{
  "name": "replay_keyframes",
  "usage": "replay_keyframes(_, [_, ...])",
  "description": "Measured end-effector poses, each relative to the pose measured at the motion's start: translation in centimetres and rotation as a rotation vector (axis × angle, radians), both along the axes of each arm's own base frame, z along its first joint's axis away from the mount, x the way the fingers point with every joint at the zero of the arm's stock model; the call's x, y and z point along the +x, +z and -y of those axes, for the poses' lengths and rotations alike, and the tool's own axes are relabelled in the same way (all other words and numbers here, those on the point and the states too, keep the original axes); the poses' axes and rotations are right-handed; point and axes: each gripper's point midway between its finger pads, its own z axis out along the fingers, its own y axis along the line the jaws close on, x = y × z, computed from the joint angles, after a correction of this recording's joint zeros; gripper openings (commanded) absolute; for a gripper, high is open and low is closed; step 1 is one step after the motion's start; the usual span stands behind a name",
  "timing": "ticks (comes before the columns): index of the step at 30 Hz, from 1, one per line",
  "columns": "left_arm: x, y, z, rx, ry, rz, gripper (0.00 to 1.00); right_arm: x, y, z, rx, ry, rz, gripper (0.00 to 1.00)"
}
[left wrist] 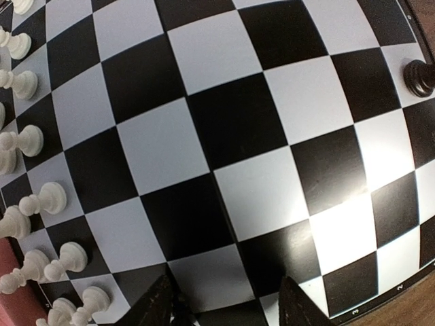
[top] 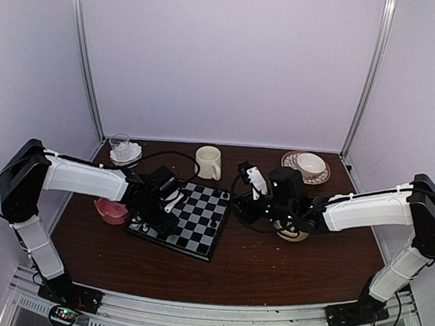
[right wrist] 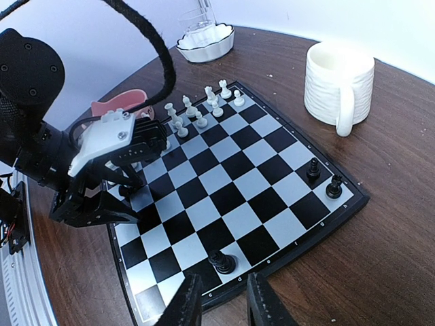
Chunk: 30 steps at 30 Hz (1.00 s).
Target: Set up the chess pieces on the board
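Right fingers point(right wrist: 189, 307): narrowly apart, nothing between them, well above the edge of the board point(right wrist: 258, 204). Straight ahead of the gap, just past the tips, 1 black piece point(right wrist: 221, 261), upright in the edge row, long axis vertical. No sideways shift called for, only forward and down. Judged by far the nearer arm for that piece. Further ahead and off to the right of these fingers, 2 more black pieces point(right wrist: 312, 168) upright near the board's corner, close together but not touching.

On the other side, left fingers point(left wrist: 160, 307): wider apart, likewise empty, hovering over bare squares close to one edge of the board. White pieces point(left wrist: 42, 198) lined up well off to the left of those fingers, none between the tips. Only 3 black pieces visible on the board, so task judged far from done. Cannot tell whether the black piece ahead of the right fingers sits on its proper square, or whether the coming move is a grasp or a retreat.
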Motion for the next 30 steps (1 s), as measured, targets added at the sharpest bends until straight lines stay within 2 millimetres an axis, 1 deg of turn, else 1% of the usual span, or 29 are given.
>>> replay_keyframes(14, [-0.3,0.0,-0.4,0.021,0.012,-0.006,0.52,0.0,0.0,0.0,0.0,0.0,0.0,0.25])
replay_keyframes(15, [-0.3,0.0,-0.5,0.025,0.014,-0.006,0.53,0.0,0.0,0.0,0.0,0.0,0.0,0.25])
replay_keyframes(18, [-0.4,0.1,-0.7,0.032,0.015,-0.004,0.59,0.0,0.0,0.0,0.0,0.0,0.0,0.25])
replay_keyframes(20, [-0.3,0.3,-1.0,0.043,0.021,0.003,0.6,0.0,0.0,0.0,0.0,0.0,0.001,0.25])
replay_keyframes(26, [0.0,1.4,-1.2,0.04,0.031,0.039,0.51,0.0,0.0,0.0,0.0,0.0,0.0,0.25])
replay_keyframes(30, [-0.3,1.2,-1.5,0.054,0.027,0.024,0.49,0.0,0.0,0.0,0.0,0.0,0.0,0.25])
